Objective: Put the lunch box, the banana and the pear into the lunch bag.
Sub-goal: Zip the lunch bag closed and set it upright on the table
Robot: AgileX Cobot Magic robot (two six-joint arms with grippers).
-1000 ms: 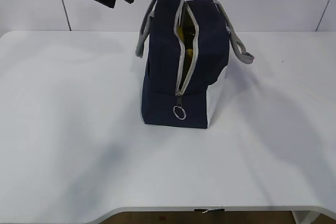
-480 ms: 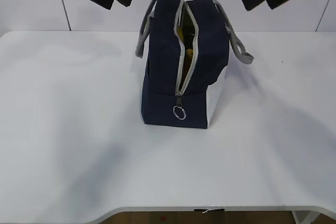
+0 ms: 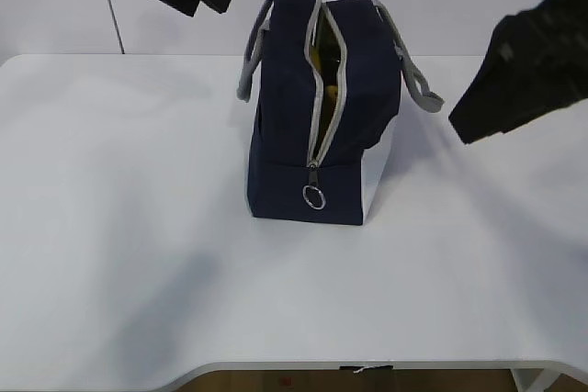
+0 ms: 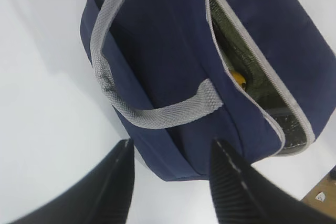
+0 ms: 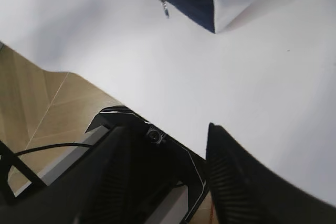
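Ribbed black fingers (image 4: 228, 182) of both arms spread empty near woven-handled navy lunch bag (image 3: 285, 135).

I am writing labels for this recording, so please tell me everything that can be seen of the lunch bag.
The lunch bag is tall, of navy-blue fabric, with a white end panel and two grey woven strap handles. It stands upright near the middle of the white table, and neither gripper touches it. Its grey-edged zipper is open along the top and down the near end, where a metal ring pull hangs. Through the opening show a silvery lining and something yellow, too hidden to identify.
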